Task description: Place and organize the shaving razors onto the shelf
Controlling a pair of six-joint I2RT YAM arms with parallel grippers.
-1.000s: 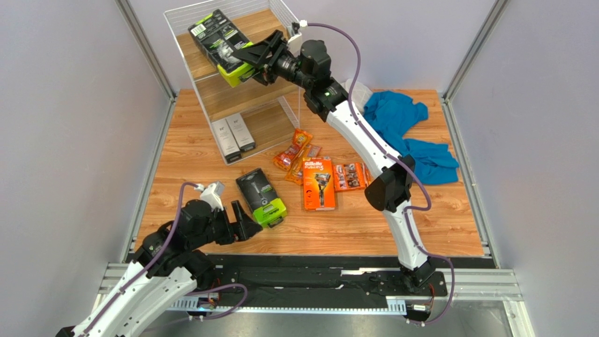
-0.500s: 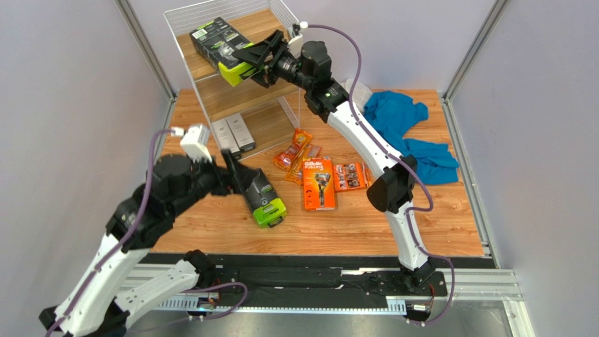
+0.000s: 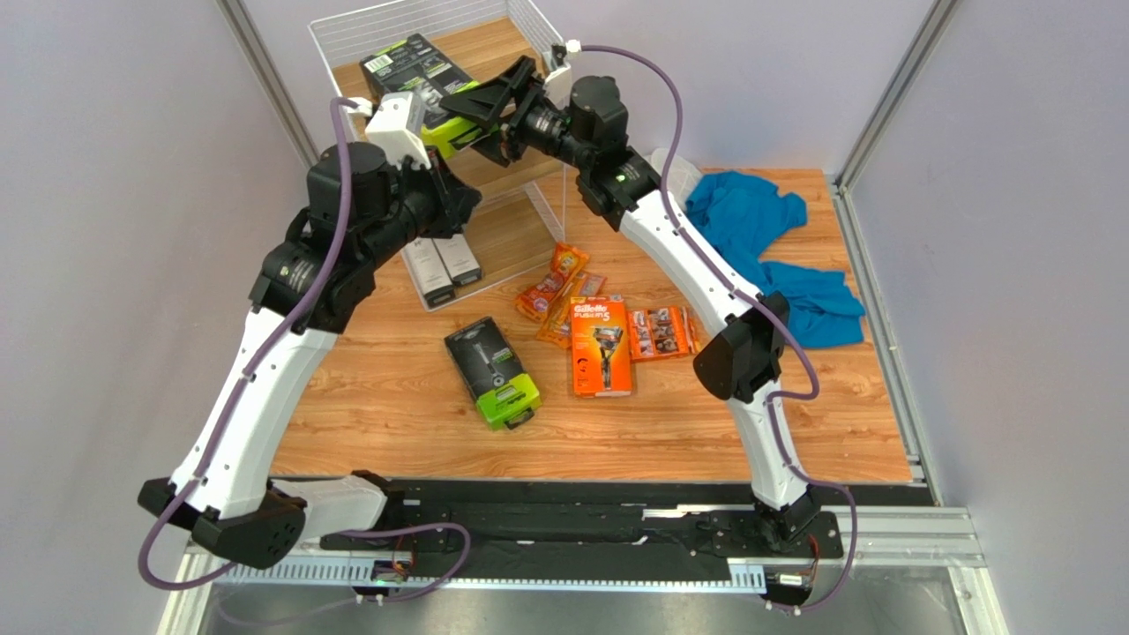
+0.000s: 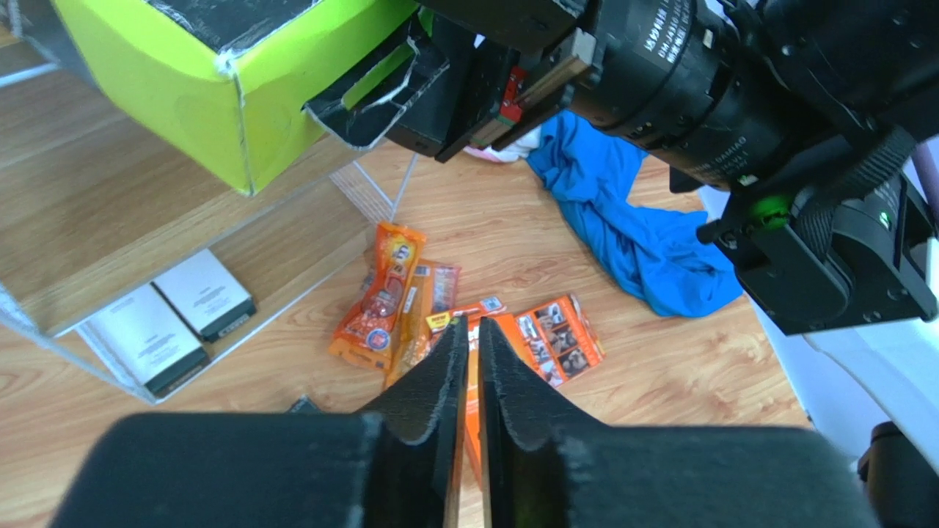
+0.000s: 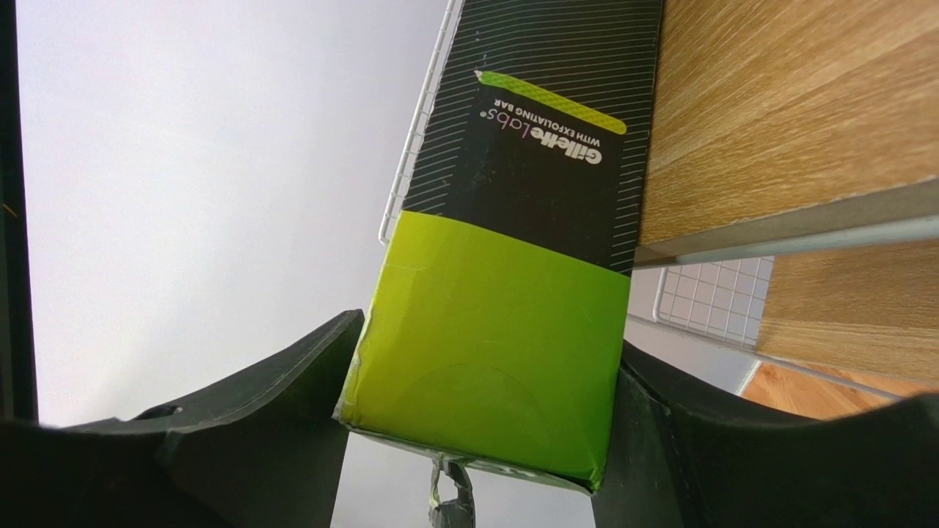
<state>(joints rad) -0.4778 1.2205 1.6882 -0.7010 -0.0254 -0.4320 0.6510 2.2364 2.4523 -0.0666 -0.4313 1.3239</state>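
The shelf (image 3: 504, 40) stands at the back left of the table. A black razor pack (image 3: 404, 69) with a lime-green end (image 5: 496, 319) lies on its top tier (image 5: 794, 99). My right gripper (image 3: 457, 122) (image 5: 490, 336) is part open around that green end, one finger against each side. My left gripper (image 3: 464, 201) (image 4: 472, 330) hovers just below, beside the shelf, shut with nothing between its fingers. On the table lie a second black pack (image 3: 493, 373), two orange Gillette boxes (image 3: 599, 344) (image 3: 659, 332) and small orange blister packs (image 3: 554, 285) (image 4: 380, 292).
Two slim grey-white boxes (image 3: 441, 261) stand on the shelf's bottom tier. A blue cloth (image 3: 769, 245) lies at the back right. The right arm's wrist (image 4: 705, 88) hangs close above my left gripper. Grey walls border the table on both sides.
My left arm swung up from the near left of the table to the shelf, and its jaws closed. The right gripper opened a little around the black pack on the top tier.
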